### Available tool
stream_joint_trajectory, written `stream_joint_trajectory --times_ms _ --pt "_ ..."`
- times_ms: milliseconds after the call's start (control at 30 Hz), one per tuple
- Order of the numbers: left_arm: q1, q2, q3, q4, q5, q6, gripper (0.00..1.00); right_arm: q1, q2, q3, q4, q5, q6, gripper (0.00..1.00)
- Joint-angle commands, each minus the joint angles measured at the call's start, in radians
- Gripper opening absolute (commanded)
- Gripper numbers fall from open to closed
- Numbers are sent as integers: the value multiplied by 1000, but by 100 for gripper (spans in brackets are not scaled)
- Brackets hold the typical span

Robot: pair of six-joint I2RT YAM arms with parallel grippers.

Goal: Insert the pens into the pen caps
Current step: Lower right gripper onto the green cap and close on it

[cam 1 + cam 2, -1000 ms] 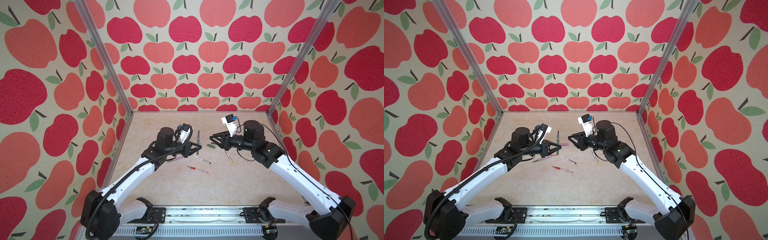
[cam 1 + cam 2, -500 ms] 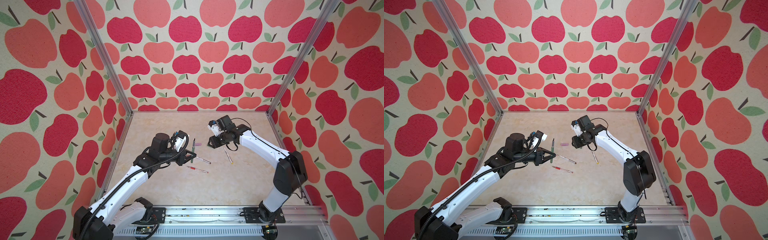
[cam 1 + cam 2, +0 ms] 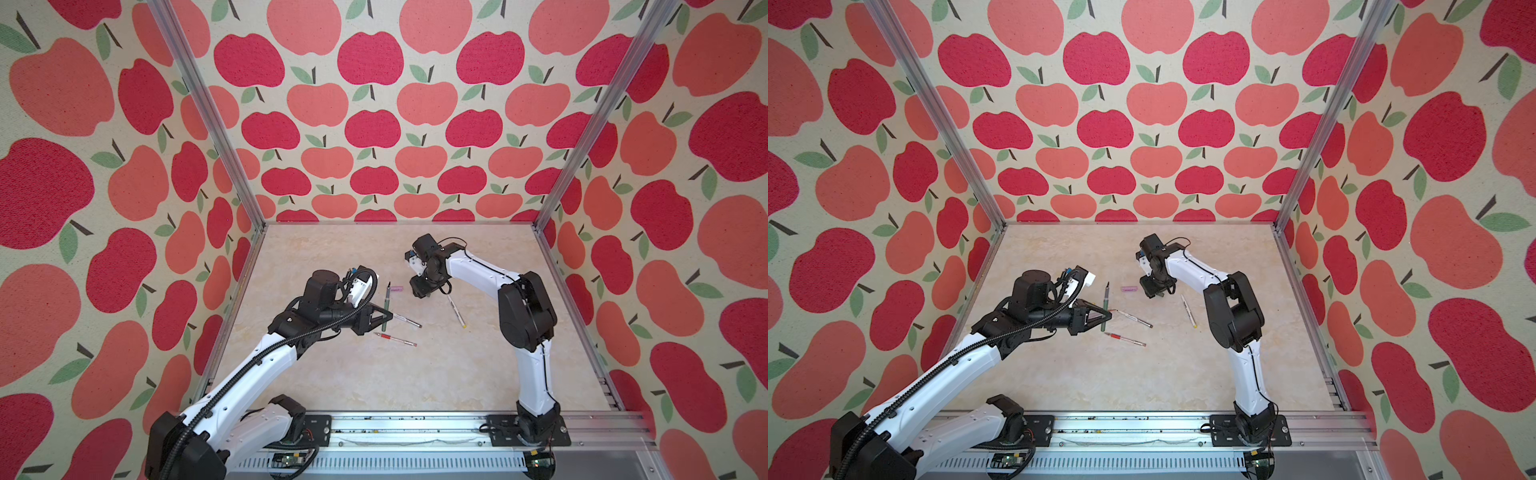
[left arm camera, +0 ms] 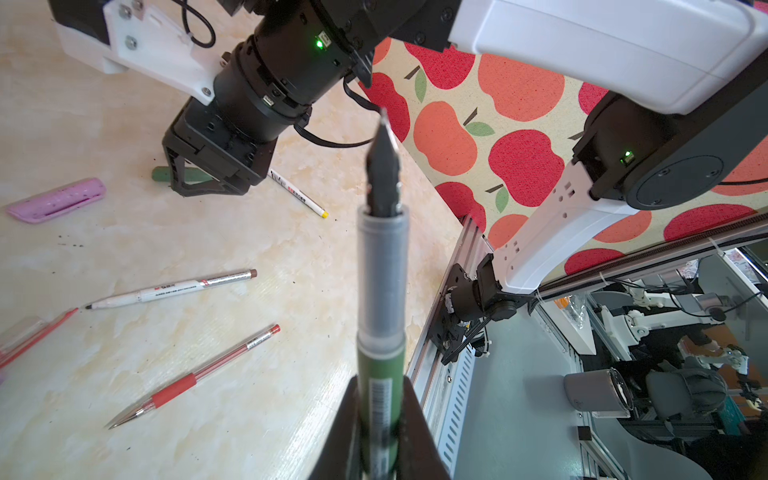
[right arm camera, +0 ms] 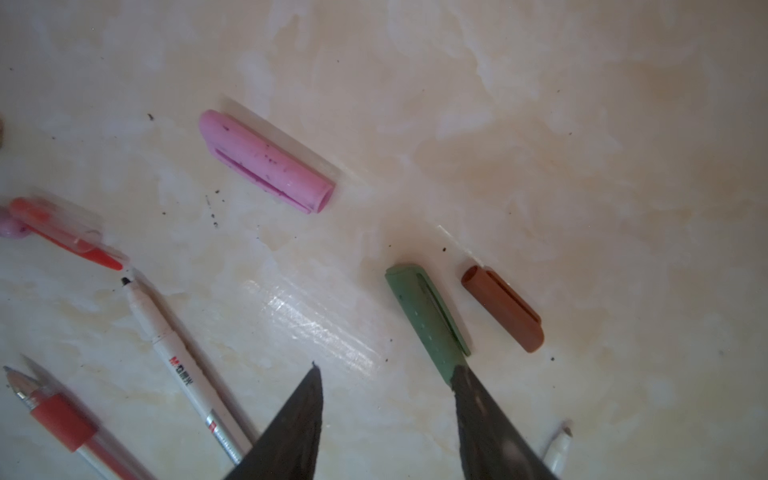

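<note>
Left wrist view shows the dark green plastic stick pen, black tip bare, clamped by its barrel in the left gripper above the pale marbled tabletop. The right gripper hangs with jaws apart over the short dark green plastic cap, one finger overlapping its end; a short brown cap lies just beside it.

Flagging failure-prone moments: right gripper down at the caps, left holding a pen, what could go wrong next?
The right gripper is open but off-centre on the green cap, one finger over its end; closing may skid it into the brown cap alongside. The left gripper grips the green pen near its rear, so it may pivot during capping.
</note>
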Motion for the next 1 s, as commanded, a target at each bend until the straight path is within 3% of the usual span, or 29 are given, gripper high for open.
stream_joint_trajectory --times_ms 0,967 --pt "6 12 -5 35 30 -8 0 -11 30 27 -40 16 -24 52" --pt "9 46 -2 55 33 -8 0 -3 149 48 -17 38 -41 37"
